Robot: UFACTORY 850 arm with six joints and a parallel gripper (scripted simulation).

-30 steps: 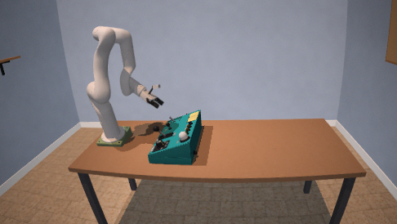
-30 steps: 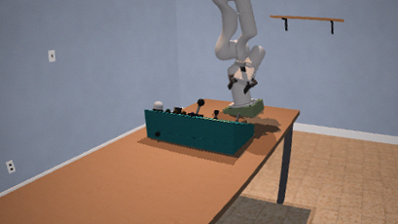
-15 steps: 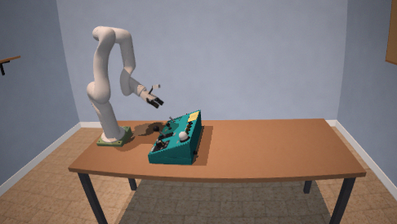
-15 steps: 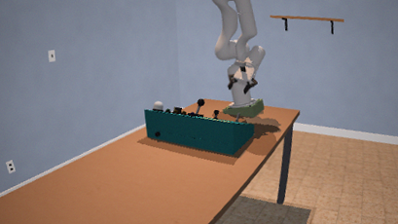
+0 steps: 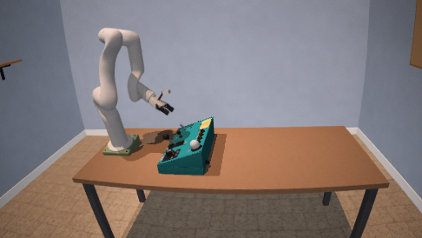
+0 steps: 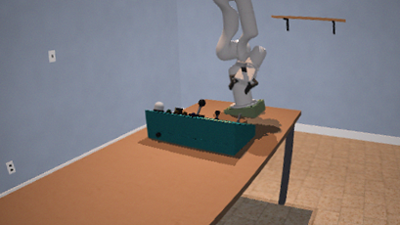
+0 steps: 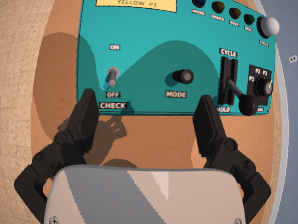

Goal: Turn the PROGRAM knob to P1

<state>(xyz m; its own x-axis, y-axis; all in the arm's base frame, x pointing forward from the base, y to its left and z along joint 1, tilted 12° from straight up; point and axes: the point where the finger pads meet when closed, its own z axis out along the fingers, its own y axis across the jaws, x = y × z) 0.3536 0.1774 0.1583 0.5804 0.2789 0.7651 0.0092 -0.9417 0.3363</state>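
The teal console [image 5: 187,148] stands on the wooden table near the arm's base; it also shows in the exterior view [image 6: 199,130] and the wrist view [image 7: 176,43]. In the wrist view the small black PROGRAM knob [image 7: 261,88] sits at the panel's far right, with small P labels around it; I cannot read where its pointer stands. My gripper [image 5: 166,108] is open and empty. It hovers in the air above and short of the console's near edge, also seen in the exterior view [image 6: 243,82]. In the wrist view my gripper's fingers frame the panel's lower middle, well left of the PROGRAM knob.
The arm's base [image 5: 122,148] stands at the table's left end.
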